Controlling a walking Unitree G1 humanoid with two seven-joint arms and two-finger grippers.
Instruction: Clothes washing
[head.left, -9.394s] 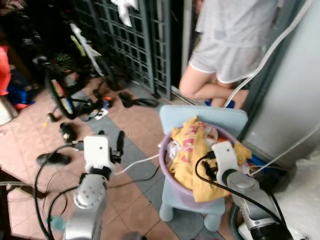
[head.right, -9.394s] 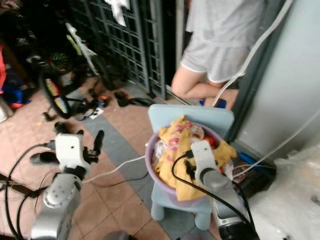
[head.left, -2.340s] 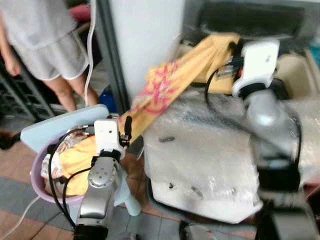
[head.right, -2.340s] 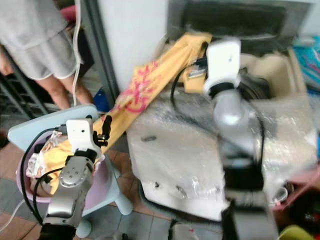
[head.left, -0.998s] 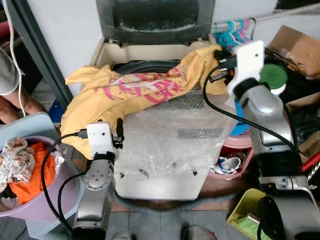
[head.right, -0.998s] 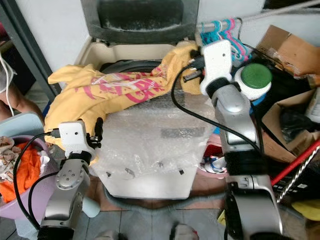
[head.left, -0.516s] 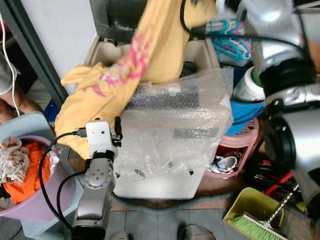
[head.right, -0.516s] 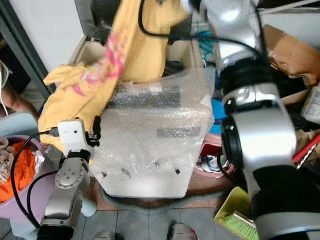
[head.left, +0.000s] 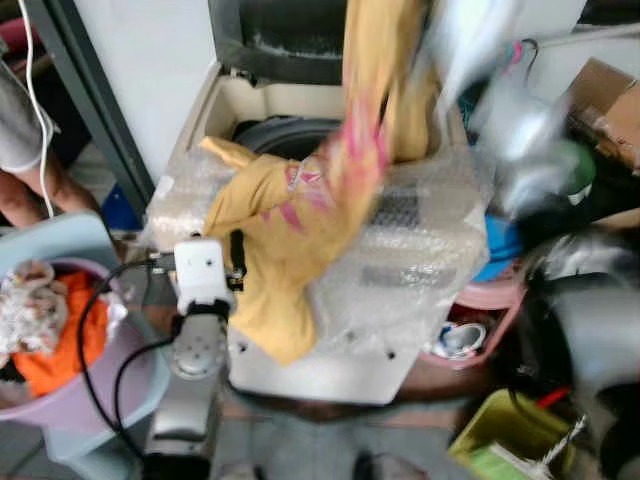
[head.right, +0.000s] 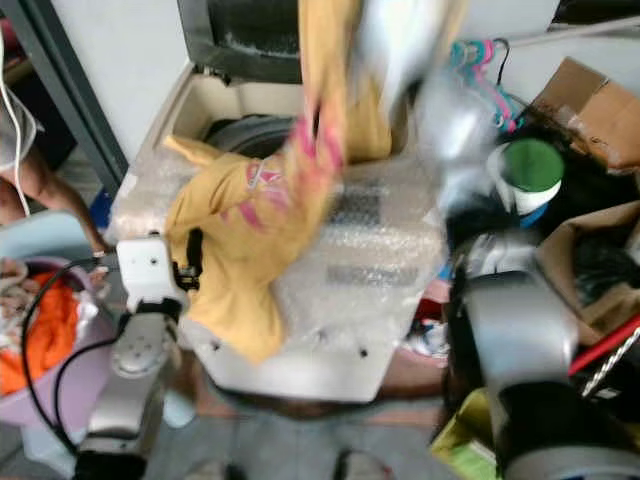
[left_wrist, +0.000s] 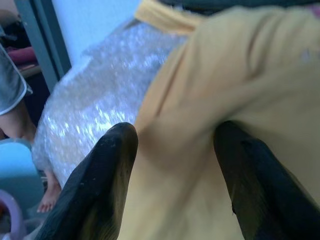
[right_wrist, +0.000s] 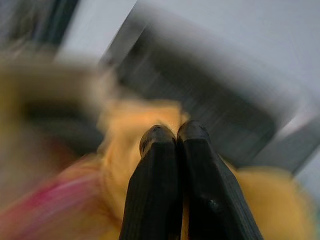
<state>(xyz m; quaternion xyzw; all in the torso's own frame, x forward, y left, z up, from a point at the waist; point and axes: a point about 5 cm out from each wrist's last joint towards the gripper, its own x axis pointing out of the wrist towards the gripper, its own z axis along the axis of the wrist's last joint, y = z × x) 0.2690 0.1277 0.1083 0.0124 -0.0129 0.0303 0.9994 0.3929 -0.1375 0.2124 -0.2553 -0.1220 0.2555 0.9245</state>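
Note:
A yellow garment (head.left: 300, 220) with pink print hangs from above the open top-loading washing machine (head.left: 400, 300), which is wrapped in bubble wrap. Its lower part drapes over the machine's front edge, beside the dark drum opening (head.left: 275, 135). My right gripper (right_wrist: 172, 134) is shut on the garment's upper end, high over the drum; that arm (head.left: 520, 120) is blurred. My left gripper (head.left: 237, 262) stands open at the machine's front left corner, its fingers (left_wrist: 105, 165) apart with the yellow cloth right before them.
A purple basin (head.left: 150, 385) with orange and patterned clothes rests on a light blue stool (head.left: 60, 235) at the left, near a person's leg (head.left: 25, 195). To the right are a green-lidded jar (head.right: 530, 165), a cardboard box (head.right: 595, 100), hangers (head.right: 480, 55) and a pink tub (head.left: 480, 300).
The right arm has swung the garment rightward and over the drum. The garment's tail has slid off the left side and now hangs over the machine's front. The left arm stays put.

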